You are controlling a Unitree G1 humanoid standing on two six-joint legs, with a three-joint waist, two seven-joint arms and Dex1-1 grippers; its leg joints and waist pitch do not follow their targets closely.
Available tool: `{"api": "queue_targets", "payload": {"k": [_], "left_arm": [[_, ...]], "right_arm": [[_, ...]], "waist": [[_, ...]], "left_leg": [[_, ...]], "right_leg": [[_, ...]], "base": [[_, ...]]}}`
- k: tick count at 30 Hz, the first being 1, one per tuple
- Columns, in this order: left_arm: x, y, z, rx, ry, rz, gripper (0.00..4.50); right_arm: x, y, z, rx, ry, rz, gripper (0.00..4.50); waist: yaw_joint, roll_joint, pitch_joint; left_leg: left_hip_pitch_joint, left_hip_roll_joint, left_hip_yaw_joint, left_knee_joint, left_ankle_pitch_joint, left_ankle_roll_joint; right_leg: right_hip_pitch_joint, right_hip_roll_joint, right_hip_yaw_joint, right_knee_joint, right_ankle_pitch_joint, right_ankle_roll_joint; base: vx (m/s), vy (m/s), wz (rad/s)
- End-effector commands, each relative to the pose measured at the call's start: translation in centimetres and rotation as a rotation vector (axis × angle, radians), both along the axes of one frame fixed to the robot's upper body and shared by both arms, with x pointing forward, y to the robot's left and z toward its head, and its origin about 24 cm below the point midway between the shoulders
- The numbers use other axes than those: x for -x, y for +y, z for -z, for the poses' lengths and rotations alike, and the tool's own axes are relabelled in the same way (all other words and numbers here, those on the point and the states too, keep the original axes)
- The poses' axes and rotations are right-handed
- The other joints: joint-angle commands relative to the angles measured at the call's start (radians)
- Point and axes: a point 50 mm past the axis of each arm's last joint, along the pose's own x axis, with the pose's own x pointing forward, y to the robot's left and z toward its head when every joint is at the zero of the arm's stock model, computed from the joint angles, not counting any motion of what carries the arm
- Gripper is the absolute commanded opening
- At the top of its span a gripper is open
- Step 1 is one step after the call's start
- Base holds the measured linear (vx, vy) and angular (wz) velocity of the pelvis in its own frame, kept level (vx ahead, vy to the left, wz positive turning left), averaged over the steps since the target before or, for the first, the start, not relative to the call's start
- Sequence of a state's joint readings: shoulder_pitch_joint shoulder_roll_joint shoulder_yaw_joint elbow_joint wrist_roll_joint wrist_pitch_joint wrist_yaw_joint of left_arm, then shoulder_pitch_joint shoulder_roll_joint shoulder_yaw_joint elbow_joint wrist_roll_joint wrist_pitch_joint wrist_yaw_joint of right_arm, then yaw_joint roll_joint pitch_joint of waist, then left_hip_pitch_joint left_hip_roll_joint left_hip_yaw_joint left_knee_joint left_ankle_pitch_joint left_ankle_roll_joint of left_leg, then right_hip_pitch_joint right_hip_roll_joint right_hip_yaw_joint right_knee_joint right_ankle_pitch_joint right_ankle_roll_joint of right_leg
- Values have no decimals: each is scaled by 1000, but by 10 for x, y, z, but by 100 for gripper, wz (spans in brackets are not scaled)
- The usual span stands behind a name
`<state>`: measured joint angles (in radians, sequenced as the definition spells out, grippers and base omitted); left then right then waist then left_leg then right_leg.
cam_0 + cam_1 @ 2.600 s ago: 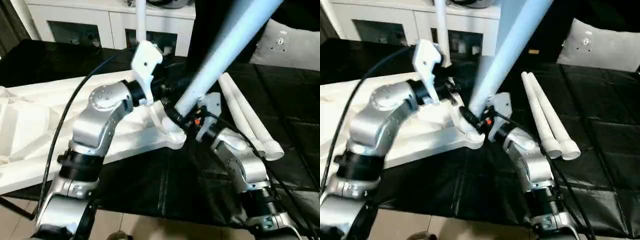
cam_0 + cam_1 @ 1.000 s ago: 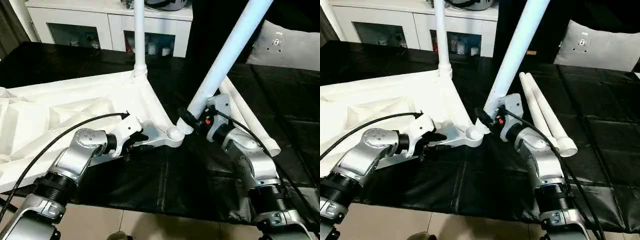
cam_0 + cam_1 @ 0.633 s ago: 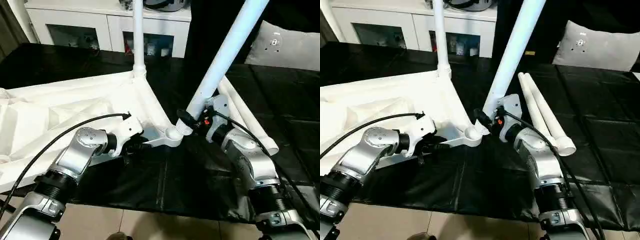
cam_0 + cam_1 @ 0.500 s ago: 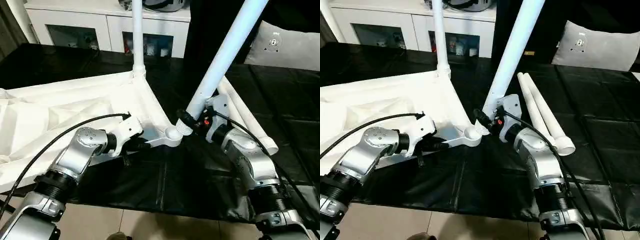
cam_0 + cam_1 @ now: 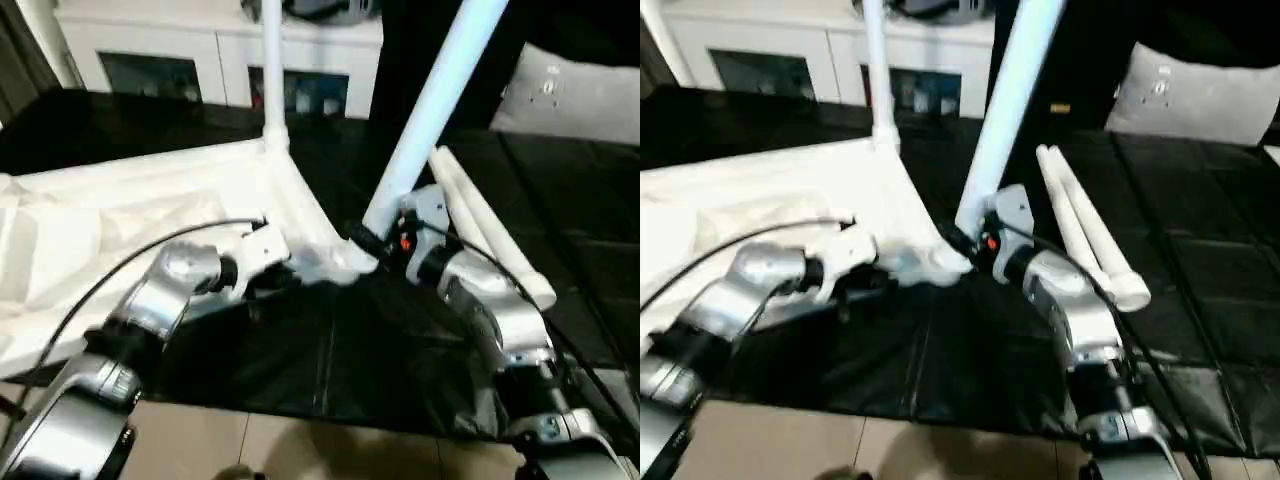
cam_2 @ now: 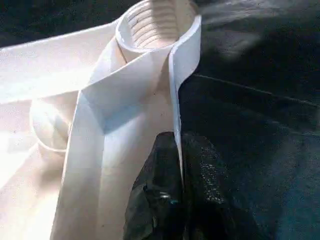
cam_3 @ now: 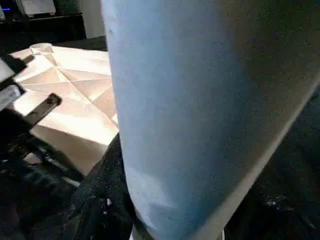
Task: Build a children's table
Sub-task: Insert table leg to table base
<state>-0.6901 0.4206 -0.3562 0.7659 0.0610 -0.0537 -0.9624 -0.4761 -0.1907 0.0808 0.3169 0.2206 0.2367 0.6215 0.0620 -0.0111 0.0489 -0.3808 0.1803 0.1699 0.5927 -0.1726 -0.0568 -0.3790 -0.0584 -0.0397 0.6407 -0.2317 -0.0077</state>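
The white tabletop (image 5: pixel 120 205) lies upside down on the black surface, ribbed underside up. One white leg (image 5: pixel 271 70) stands upright in its far corner socket. My left gripper (image 5: pixel 285 274) is shut on the tabletop's rim (image 6: pixel 175 115), just left of the threaded near corner socket (image 6: pixel 155 22). My right gripper (image 5: pixel 385 242) is shut on a second leg (image 5: pixel 430 110), which leans up to the right. Its lower end meets the near corner socket (image 5: pixel 350 260). In the right wrist view that leg (image 7: pixel 190 100) passes between the dark fingers (image 7: pixel 107 195).
Two loose white legs (image 5: pixel 490 235) lie side by side on the black mat right of my right arm. A white cabinet with glass doors (image 5: pixel 200 60) stands behind. A grey cushion (image 5: pixel 570 95) sits at the far right. The mat's front edge runs just below my forearms.
My left arm came down from its raised pose and took hold of the rim near the corner socket. The held leg's lower end has shifted slightly left onto that socket. The camera has moved a little.
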Motion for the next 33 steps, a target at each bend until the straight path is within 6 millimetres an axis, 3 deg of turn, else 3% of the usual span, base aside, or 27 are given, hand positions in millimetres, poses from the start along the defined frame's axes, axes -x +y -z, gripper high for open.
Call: {"api": "queue_targets", "payload": {"k": [1, 5, 7, 11, 15, 20, 33], "left_arm": [[6, -10, 4, -3, 19, 118, 0], [14, -24, 8, 47, 91, 239, 0], [17, -24, 10, 54, 120, 257, 0], [23, -22, 16, 69, 205, 280, 0], [22, -17, 20, 31, 203, 257, 0], [22, -11, 19, 25, 219, 249, 0], [26, -6, 15, 24, 245, 295, 0]], "right_arm": [[-2, -2, -8, 2, -21, -4, 190], [3, -2, -7, 5, 16, -52, 190], [5, -2, -5, 10, 35, -73, 190], [9, 1, 0, 30, 113, -132, 190], [10, 3, 8, 82, 161, -165, 190], [7, 3, 12, 148, 199, -180, 190], [4, -4, 8, 163, 265, -200, 190]], "waist": [[4, 9, -59], [13, 15, -65], [27, 15, -67], [33, 14, -65], [33, 5, -60], [25, 4, -55], [26, 2, -56]], "left_leg": [[24, 49, -16, -75, -226, -27], [23, 50, -13, -68, -169, -5], [24, 50, -10, -64, -129, 22], [23, 52, -10, -66, -136, 24], [23, 53, -10, -70, -179, 5], [25, 54, -12, -76, -212, -13], [28, 54, -10, -77, -182, -7]], "right_leg": [[37, -85, 49, -88, -106, -201], [40, -83, 47, -75, 28, -236], [41, -85, 46, -68, 98, -247], [41, -86, 44, -70, 59, -245], [39, -92, 46, -80, -61, -223], [33, -92, 47, -88, -149, -206], [37, -92, 47, -87, -101, -212]], "base": [[0, 0, 0], [0, 0, 0], [0, 0, 0], [0, 0, 0], [0, 0, 0], [0, 0, 0], [0, 0, 0]]}}
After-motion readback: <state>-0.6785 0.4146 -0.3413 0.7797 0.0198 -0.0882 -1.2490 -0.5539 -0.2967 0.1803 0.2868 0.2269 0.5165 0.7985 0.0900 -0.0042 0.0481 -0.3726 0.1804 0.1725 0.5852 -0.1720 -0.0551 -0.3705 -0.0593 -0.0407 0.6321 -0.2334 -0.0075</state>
